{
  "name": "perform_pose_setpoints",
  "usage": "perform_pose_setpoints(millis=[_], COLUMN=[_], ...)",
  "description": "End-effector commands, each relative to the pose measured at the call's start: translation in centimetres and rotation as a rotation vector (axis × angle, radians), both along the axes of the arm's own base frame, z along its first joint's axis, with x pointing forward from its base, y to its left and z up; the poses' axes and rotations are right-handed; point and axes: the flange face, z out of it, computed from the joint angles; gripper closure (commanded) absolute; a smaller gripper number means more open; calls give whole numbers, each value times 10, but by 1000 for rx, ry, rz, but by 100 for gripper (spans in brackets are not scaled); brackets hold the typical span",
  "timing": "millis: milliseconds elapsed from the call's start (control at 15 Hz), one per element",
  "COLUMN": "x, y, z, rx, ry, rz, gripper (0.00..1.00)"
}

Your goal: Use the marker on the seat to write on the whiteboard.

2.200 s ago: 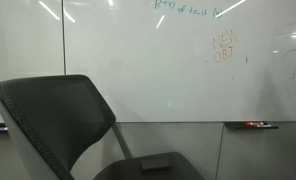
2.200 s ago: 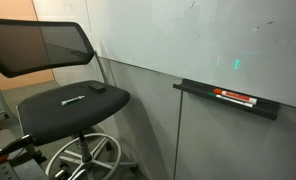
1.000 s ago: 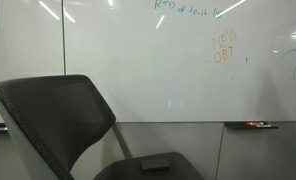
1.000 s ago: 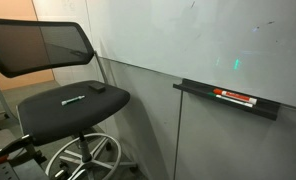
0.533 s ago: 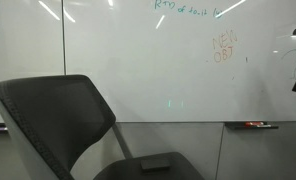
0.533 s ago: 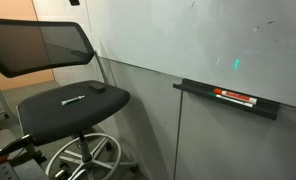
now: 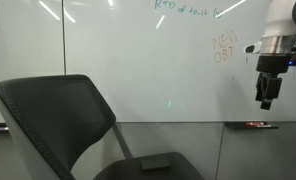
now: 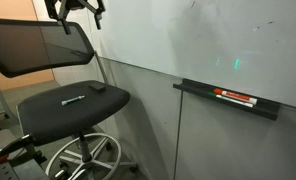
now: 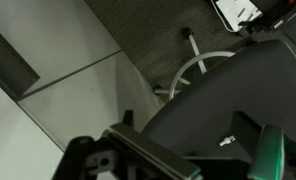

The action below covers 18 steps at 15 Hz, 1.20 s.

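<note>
The marker [image 8: 73, 100], a small slim pale stick, lies on the seat [image 8: 58, 118], the black office chair's flat cushion. It also shows in the wrist view [image 9: 226, 141] on the dark cushion [image 9: 203, 100]. My gripper [image 8: 78, 16] is open and empty, high near the front of the chair's seat, with the fingers pointing down. In an exterior view it [image 7: 265, 102] hangs in front of the whiteboard [image 7: 148, 60]. The whiteboard [image 8: 188, 35] carries faint green and orange writing.
A small dark flat object [image 8: 95, 88] lies on the seat near the marker. A black tray [image 8: 228, 100] under the board holds reddish and white pens [image 8: 233, 97], also seen in an exterior view [image 7: 253, 124]. The chair's wheeled base [image 8: 83, 158] stands on the floor.
My arm has come into both exterior views. It entered at the frame edge half a second ago and now hangs further in, above the chair. The marker and chair have not moved.
</note>
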Motion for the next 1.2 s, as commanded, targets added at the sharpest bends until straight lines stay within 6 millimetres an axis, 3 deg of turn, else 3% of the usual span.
perform_pose_setpoints(millis=[0,533,1133], x=[20,48,78], y=[37,106,115], z=[-20,-74,-136], rx=[-18,-82,-252], ry=[65,-2,20], rz=[110,100,22], gripper=[0,0,0])
